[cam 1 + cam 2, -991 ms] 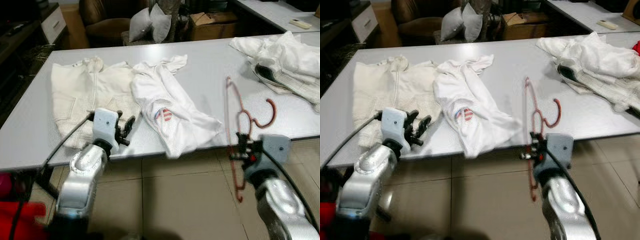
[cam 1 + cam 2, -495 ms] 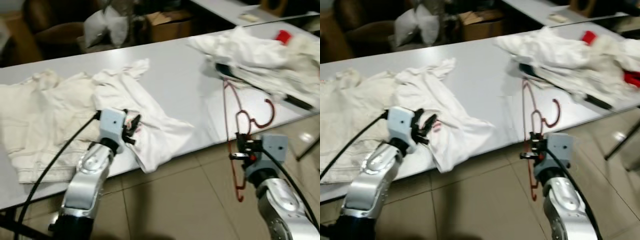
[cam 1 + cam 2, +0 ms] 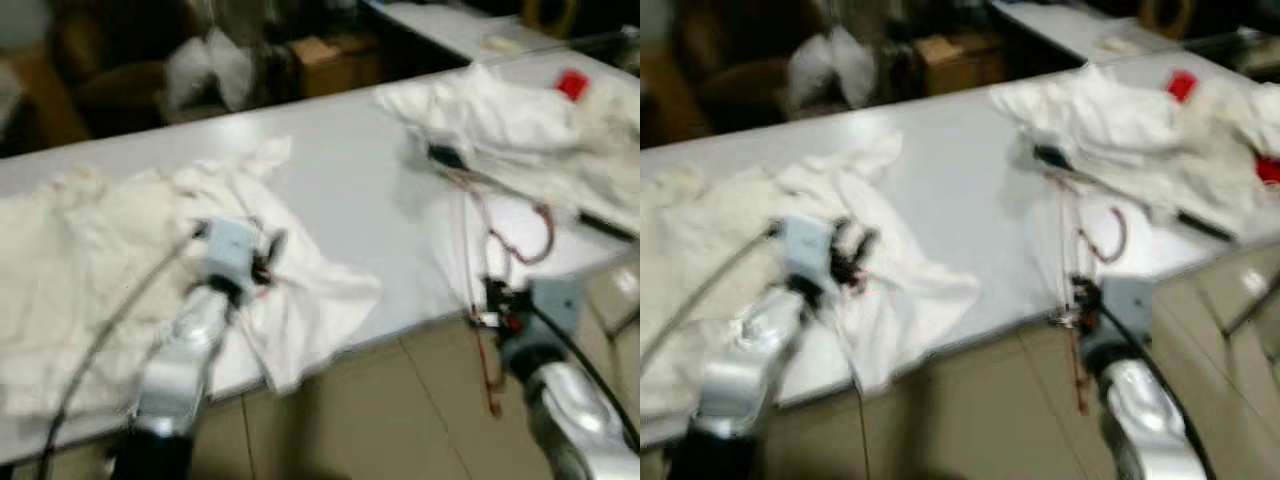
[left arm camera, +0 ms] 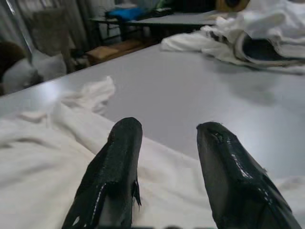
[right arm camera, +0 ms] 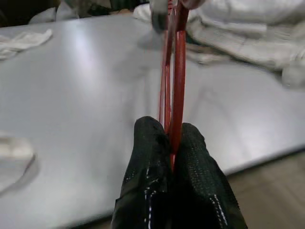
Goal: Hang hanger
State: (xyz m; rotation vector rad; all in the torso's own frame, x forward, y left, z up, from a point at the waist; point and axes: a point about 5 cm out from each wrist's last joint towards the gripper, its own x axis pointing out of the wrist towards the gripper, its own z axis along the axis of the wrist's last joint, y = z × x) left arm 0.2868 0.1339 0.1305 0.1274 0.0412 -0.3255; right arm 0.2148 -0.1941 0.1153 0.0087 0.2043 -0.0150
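Right gripper [image 5: 174, 138]: clamping the red hanger [image 5: 174, 62], at the table [image 3: 350, 190] edge.
Left gripper [image 4: 167, 143]: hovering over the white shirt [image 3: 290, 290] on the table, fingers spread.

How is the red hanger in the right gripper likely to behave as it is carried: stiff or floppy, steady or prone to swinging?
The red hanger looks like thin wire that keeps its shape, so probably stiff and light. The right gripper pinches it at one narrow spot while most of the frame stands above, so it may pivot or wobble. Its open hook could snag the pile of white clothes nearby.
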